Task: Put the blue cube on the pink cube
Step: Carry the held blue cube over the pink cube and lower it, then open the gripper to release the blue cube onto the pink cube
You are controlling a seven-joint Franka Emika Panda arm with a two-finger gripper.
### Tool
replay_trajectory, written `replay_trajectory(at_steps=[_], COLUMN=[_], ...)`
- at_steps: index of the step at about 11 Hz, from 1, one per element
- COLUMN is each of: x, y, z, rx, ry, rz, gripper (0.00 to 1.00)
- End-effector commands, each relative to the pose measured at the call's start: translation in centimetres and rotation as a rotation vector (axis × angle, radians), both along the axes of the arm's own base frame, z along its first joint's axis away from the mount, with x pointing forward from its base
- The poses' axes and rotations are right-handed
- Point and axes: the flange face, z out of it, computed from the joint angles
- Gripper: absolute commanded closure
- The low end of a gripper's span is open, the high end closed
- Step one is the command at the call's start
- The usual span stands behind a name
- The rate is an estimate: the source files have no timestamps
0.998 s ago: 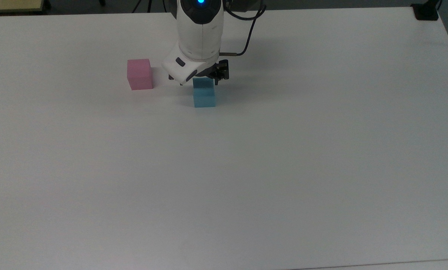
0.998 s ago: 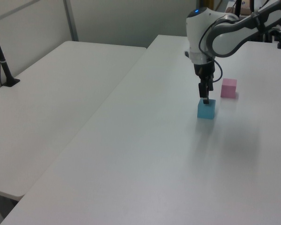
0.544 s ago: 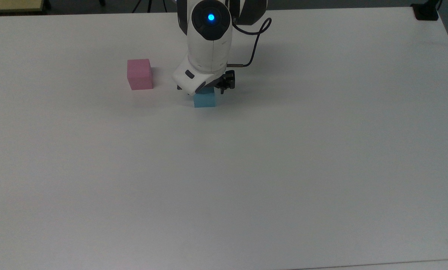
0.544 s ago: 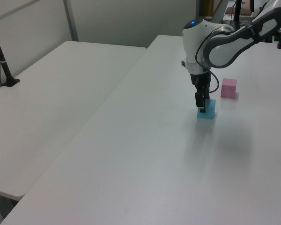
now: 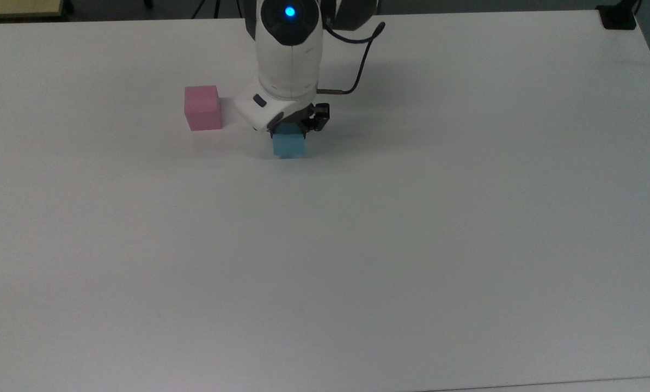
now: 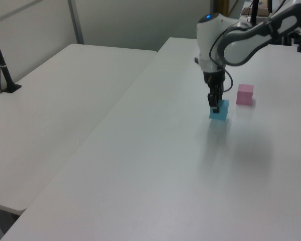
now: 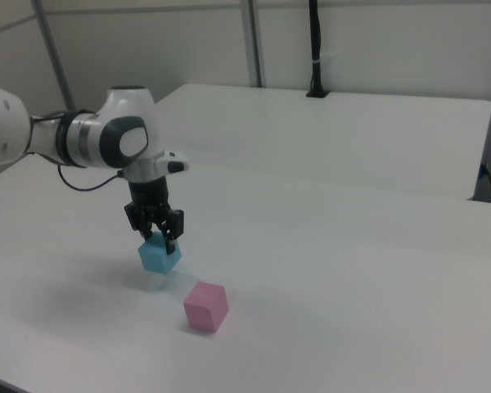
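Gripper [image 7: 157,235]: fingers closed on the top of the blue cube, pointing straight down.
Blue cube [image 7: 159,255]: directly under the gripper, held clear of the white table [image 7: 352,278] with a faint shadow beneath it in the right view.
Blue cube's pose: no long axis, all edges alike; slightly tilted in the grasp, one lower corner dipping.
Blue cube's look: matte light blue, plain faces.
Pink cube [image 7: 206,305]: resting flat on the table, near the gripper and apart from it; to the gripper's left in the top view's frame [image 5: 202,107]; matte pastel pink, of similar size.
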Motion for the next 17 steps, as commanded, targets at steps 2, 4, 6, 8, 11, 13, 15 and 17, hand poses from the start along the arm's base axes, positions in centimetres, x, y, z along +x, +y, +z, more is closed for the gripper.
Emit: replay_trajectory(at_steps=[2,4,6,8,11,13,15,17], x=[-3.2,-4.2,-4.4,-5.3,-5.4,-5.5,-5.4,-5.4], y=[-5.3,-8.8,-11.0,-13.6,-15.1,-15.0,-15.1,-15.1], z=[7.0,6.2,5.2,4.6,3.5,2.4,2.0,2.4], rx=[0.017,-0.029,-0.066,-0.098,-0.118,-0.117,-0.116,-0.123], ry=[0.013,0.040,0.058,0.075,0.074,0.069,0.072,0.067], rz=[0.049,0.047,0.034,0.012,0.006,0.009,-0.002,-0.040], gripper=[0.85,0.85,0.85,0.85,0.85,0.56,0.02,0.00])
